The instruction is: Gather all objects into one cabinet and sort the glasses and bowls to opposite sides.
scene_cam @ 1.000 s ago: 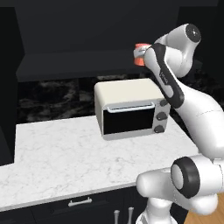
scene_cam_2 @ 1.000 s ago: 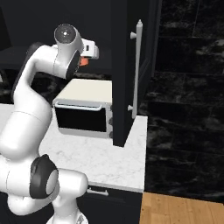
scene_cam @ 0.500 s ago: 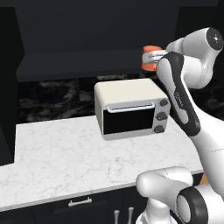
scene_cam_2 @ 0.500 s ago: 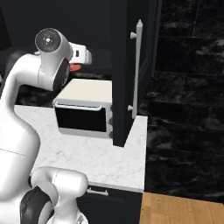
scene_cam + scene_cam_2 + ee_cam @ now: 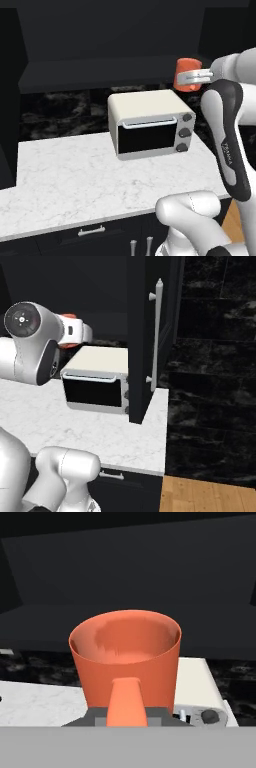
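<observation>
The gripper (image 5: 194, 77) is clamped on the orange mug (image 5: 186, 74), carrying it above the toaster oven (image 5: 148, 123); next comes drawing it further back, away from the cabinet (image 5: 145, 331).

At the centre of the left base view a cream toaster oven (image 5: 150, 122) sits on the white marble counter (image 5: 75, 180), which lies bare across the lower left. Above the oven, dark open room runs up to the black shelf (image 5: 100, 70). In the right base view the tall black cabinet door (image 5: 142, 336) stands open, its lower edge low over the counter just right of the oven, walling off that side.
</observation>
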{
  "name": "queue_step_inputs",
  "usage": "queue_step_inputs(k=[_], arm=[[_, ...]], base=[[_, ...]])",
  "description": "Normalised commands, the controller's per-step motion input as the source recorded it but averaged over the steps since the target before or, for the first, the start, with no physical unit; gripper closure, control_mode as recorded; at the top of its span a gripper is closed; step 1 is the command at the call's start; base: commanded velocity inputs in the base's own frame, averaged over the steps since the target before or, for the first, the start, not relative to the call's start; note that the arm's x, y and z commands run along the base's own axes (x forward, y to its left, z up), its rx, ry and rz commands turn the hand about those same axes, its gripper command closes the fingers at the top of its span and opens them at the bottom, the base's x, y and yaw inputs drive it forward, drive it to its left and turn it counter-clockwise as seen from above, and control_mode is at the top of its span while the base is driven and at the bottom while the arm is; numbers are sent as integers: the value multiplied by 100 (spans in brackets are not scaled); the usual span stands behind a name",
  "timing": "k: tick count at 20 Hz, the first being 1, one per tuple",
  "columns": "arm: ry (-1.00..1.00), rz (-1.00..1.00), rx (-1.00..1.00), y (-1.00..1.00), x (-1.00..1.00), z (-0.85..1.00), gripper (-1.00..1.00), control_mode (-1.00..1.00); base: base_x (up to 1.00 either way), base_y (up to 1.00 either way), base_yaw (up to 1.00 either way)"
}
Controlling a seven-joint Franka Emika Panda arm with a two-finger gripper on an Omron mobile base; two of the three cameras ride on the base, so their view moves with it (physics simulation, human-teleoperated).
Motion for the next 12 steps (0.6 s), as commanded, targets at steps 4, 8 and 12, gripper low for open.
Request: queue_step_inputs(k=[4, 8, 12], arm=[[0, 0, 0, 0, -82, 11, 100, -100], [1, 0, 0, 0, -45, 21, 100, -100], [7, 0, 0, 0, -24, 9, 100, -100]], base=[[0, 0, 0], [0, 0, 0], [0, 0, 0]])
